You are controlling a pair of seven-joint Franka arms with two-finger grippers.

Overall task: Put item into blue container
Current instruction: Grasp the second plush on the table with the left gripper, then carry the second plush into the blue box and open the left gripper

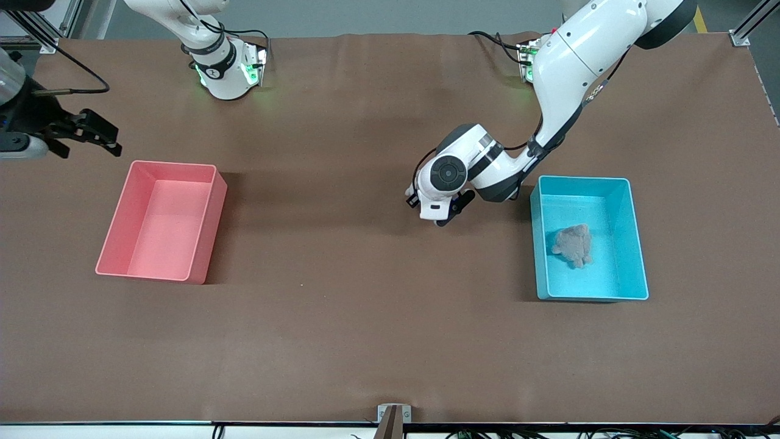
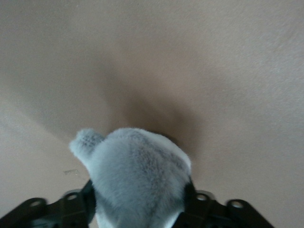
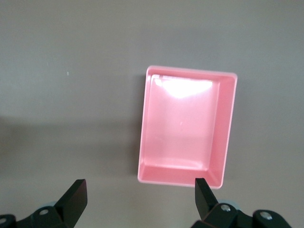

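One grey plush [image 1: 573,244] already sits in the blue container [image 1: 634,244]. Our left gripper [image 2: 137,209] is closing on a grey plush [image 2: 137,180] at mid-table, not yet binned, while the right gripper [image 3: 137,197] waits, jaws wide, above the pink bin [image 3: 228,128].

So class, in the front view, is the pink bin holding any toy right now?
No, the pink bin shows only its bare floor, while a grey plush toy lies in the blue container.

No text, label, brand, number or sign can be read on anything here.
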